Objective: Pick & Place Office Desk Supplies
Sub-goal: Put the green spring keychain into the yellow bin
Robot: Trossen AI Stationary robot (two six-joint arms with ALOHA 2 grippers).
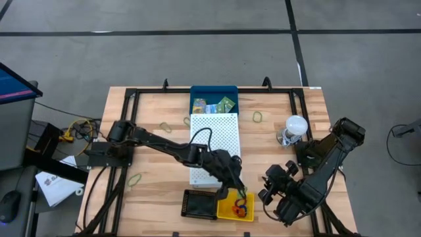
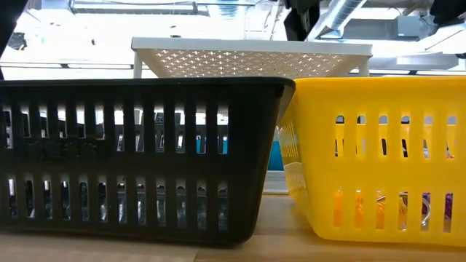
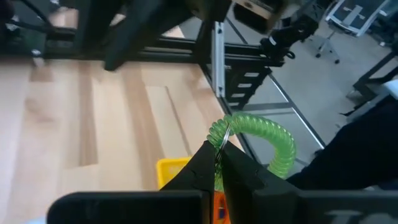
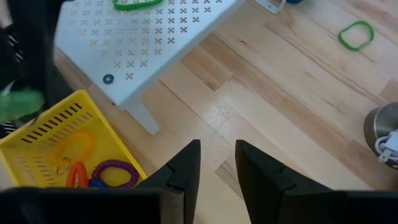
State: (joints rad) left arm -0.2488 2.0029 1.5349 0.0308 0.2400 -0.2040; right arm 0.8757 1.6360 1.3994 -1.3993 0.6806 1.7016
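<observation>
- Green coiled plastic loop [image 3: 261, 140], a spiral wrist-band type: pinched between the fingers of the left gripper [image 3: 219, 163], hanging above the small yellow slotted plastic basket [image 1: 233, 207] near the front edge of the table.
- Left gripper: fingers closed tight on the green coil; its arm reaches from the table's left side, across the board, to the yellow basket.
- Contents of yellow basket: an orange coiled loop [image 4: 73, 176], a purple coiled loop [image 4: 117, 172] and a paler yellow-orange loop [image 4: 78, 145] lie on its floor; a blue piece shows between them.
- Black slotted plastic basket [image 1: 198, 203]: just beside the yellow one on its left, walls touching in the low view.
- Loose green band loops on the wood: one [image 1: 258, 117] right of the board, one [image 1: 165, 126] left of it, one [image 1: 135, 178] near the left arm's side.
- Flat printed green and yellow packets [image 1: 220, 105]: inside the blue tray [image 1: 214, 91] at the table's far edge.
- White perforated raised board [image 1: 220, 131]: centre of table, between tray and baskets; a green loop [image 4: 134, 4] lies on it.
- Right gripper [image 4: 216, 160]: fingers parted, holding nothing, hovering over bare wood right of the yellow basket.
- White round bulb-like object [image 1: 295, 125]: near the right edge of the wooden slatted table [image 1: 151, 158].
</observation>
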